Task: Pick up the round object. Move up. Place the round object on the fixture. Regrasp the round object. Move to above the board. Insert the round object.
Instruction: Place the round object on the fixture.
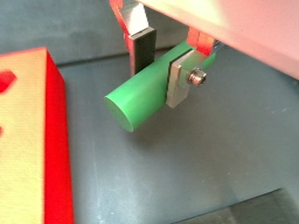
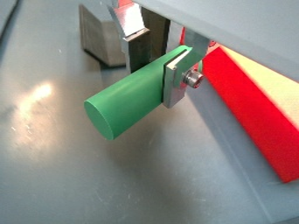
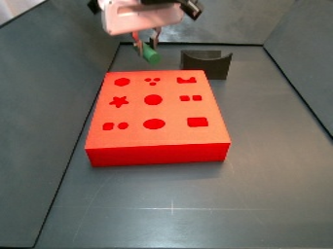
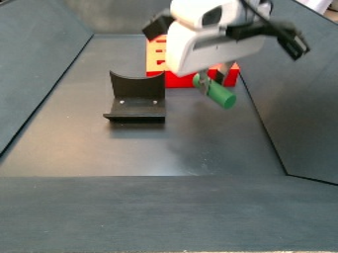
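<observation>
Peg [image 1: 142, 98] sits clenched crosswise in my pincer [image 1: 162, 72], lifted off the worktop [image 2: 47, 166] with the board [image 3: 156, 117] just beside it and the fixture [image 4: 134, 99] near, so I judge fixture placement, regrasp and insertion remain.

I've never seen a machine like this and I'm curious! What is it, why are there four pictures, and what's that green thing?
It is a robot arm. At its end sits a gripper, two flat silver fingers that pinch things. Two pictures come from cameras on the arm's wrist, so they look very close. Two come from cameras beside the table, so they show the whole scene. The gripper is up in the air, near the board and the fixture, shut on the round object, a short green peg. On the floor lies the board, a big red block with star, circle and square holes. Nearby stands the fixture, a small dark block with a curved notch.
</observation>
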Robot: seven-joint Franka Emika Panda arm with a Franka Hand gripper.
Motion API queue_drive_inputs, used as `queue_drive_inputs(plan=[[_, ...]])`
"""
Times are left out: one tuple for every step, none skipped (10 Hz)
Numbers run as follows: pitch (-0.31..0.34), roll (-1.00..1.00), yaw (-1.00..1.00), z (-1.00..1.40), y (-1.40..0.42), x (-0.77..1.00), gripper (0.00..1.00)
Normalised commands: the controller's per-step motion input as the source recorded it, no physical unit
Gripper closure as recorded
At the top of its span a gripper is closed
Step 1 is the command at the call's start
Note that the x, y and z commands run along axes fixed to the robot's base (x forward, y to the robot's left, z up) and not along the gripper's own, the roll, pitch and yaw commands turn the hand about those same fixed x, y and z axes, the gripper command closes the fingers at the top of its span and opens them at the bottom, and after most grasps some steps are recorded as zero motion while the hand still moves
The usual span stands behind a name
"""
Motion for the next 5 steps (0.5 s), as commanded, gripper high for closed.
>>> queue_drive_inputs(plan=[[0.0,0.0,0.0,1.0,0.0,0.0,1.0],[-0.001,-0.02,0.0,1.0,0.0,0.0,1.0],[0.015,-0.03,0.0,1.0,0.0,-0.01,1.0],[0.017,-0.05,0.01,1.0,-0.01,-0.01,1.0],[0.014,-0.07,0.02,1.0,-0.01,-0.02,1.0]])
